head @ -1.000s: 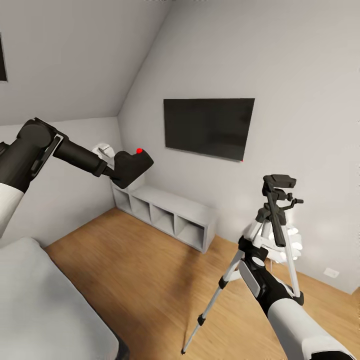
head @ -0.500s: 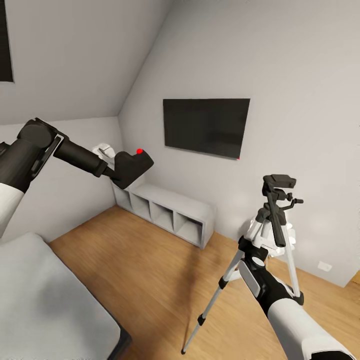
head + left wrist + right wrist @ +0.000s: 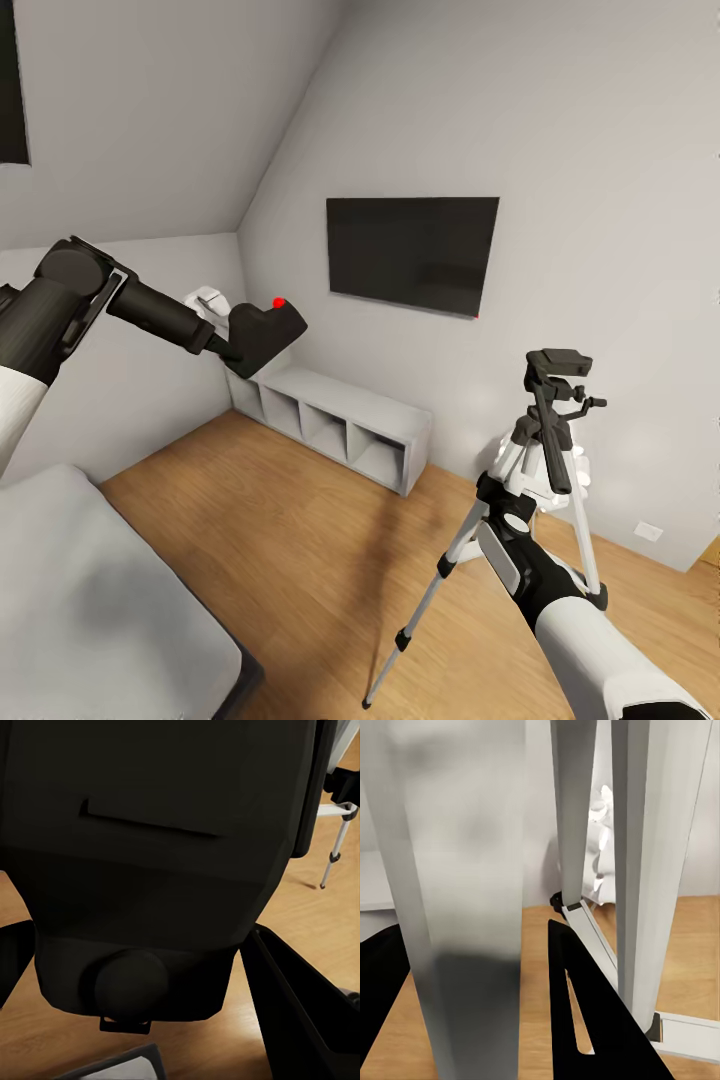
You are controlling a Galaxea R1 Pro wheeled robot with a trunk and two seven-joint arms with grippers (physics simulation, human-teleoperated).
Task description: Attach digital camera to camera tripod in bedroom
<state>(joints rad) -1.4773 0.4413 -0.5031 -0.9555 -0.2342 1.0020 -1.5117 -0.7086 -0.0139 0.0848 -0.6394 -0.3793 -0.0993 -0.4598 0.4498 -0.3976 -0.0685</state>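
Left hand: the left hand (image 3: 232, 352) is raised at the head view's left, closed on the camera (image 3: 264, 334); in the left wrist view its dark fingers (image 3: 300, 1012) flank the camera's body on both sides.
Camera: black and chunky, held up in the air in front of the grey wall, its red dot (image 3: 278, 301) on top. It is above the far end of the shelf (image 3: 330, 425) and well apart from the tripod. Seen close in the left wrist view, the camera (image 3: 157, 855) has a round knob low on its body.
Right hand: the right hand (image 3: 500, 478) reaches to the upper part of the tripod legs. In the right wrist view a silver leg (image 3: 465, 892) stands between the two black fingers (image 3: 592, 1020), and the hand appears to grip it, though contact is hard to see.
Tripod: the tripod (image 3: 545, 440) stands on the wooden floor (image 3: 320, 540) at the head view's right, legs spread, black head at the top and its long black handle sloping down. A foot of the tripod (image 3: 334, 847) also shows in the left wrist view.
Room: a black TV (image 3: 412, 252) hangs on the wall above the shelf; a bed (image 3: 90, 610) with a white mattress is at lower left; a white lamp (image 3: 580, 480) is just behind the tripod.
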